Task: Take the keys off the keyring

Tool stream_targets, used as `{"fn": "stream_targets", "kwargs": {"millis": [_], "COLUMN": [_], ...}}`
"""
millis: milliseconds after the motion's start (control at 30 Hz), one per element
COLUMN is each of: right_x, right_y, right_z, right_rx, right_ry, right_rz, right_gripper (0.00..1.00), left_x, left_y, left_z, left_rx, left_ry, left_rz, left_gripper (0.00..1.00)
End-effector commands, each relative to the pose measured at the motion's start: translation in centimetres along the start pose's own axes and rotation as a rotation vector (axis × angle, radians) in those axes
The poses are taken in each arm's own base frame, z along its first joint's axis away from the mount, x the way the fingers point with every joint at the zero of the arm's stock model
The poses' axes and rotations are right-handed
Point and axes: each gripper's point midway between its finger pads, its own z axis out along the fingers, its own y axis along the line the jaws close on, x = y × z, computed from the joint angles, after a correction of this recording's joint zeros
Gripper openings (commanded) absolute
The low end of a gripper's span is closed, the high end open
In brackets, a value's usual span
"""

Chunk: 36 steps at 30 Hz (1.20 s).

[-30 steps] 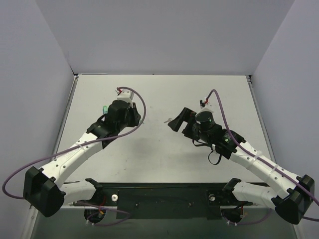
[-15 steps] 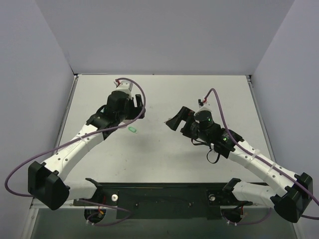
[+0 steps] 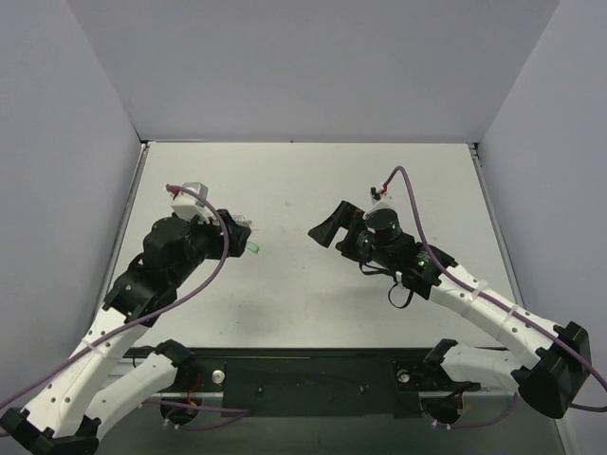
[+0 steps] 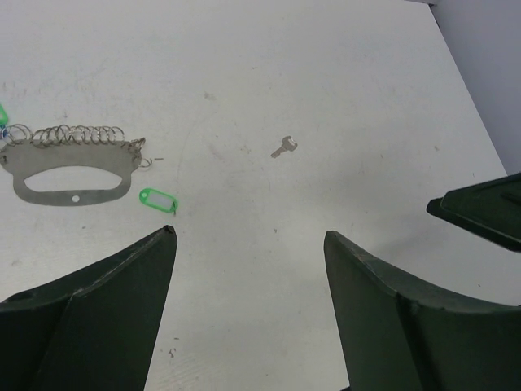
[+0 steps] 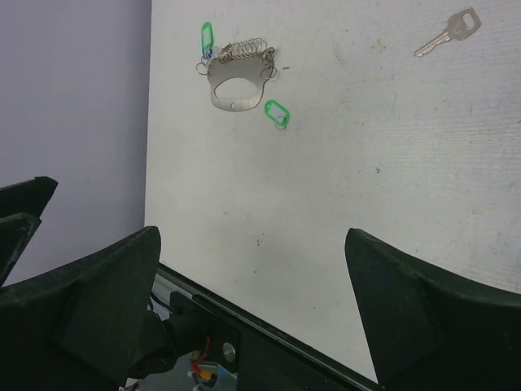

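Left arm reaches up the left side of the table [image 3: 303, 180], forearm angled in, left gripper [image 3: 237, 230] pointing right toward the middle. Right arm comes in from the right, elbow low, right gripper [image 3: 325, 230] pointing left. My two grippers face each other, well apart.

Both sets of jaws are wide open and nothing is held. Left fingers [image 4: 89, 318] and right fingers [image 5: 431, 318] frame bare table only.

The keyring [image 4: 73, 167] lies flat on the table, ahead and left of the left gripper. Its long axis runs left-right in the left wrist view, with the coiled, toothed edge on the far side and the smooth curve toward me. One green-headed key [image 4: 157, 198] lies just beside its lower right corner, apart from the plate and slightly tilted. A second green-headed key [image 5: 206, 34] sits at the other end, upright in the right wrist view; I can't tell whether it is on the rings. A bare silver key [image 4: 283, 147] lies well apart to the right, head up-right.

The left wrist view cuts the second green key off at its edge. From the top view the keyring is mostly lost under my left gripper, and only the first green key shows.
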Motion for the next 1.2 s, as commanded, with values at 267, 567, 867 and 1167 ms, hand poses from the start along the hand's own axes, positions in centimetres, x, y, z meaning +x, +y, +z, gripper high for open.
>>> {"fn": "stream_targets", "kwargs": {"millis": [267, 567, 867, 1167], "right_x": [0.7, 0.4, -0.3, 0.6], "right_y": [3.9, 5.9, 5.6, 7.8], "right_z": [-0.1, 0.0, 0.5, 0.1], "right_rx": [-0.215, -0.397, -0.420, -0.581], "right_ry": [-0.055, -0.128, -0.224, -0.176], "right_rz": [0.053, 0.171, 0.229, 0.264], "right_gripper": [0.88, 0.90, 0.95, 0.93], "left_x": [4.4, 4.2, 4.0, 3.8], "left_y": [1.8, 1.9, 2.8, 3.2], "left_z": [-6.4, -9.9, -10.5, -10.7], "left_rx": [0.094, 0.198, 0.159, 0.135], "left_ry": [-0.042, -0.205, -0.225, -0.239], "left_rz": [-0.035, -0.017, -0.021, -0.021], "left_gripper": [0.83, 0.83, 0.77, 0.79]}}
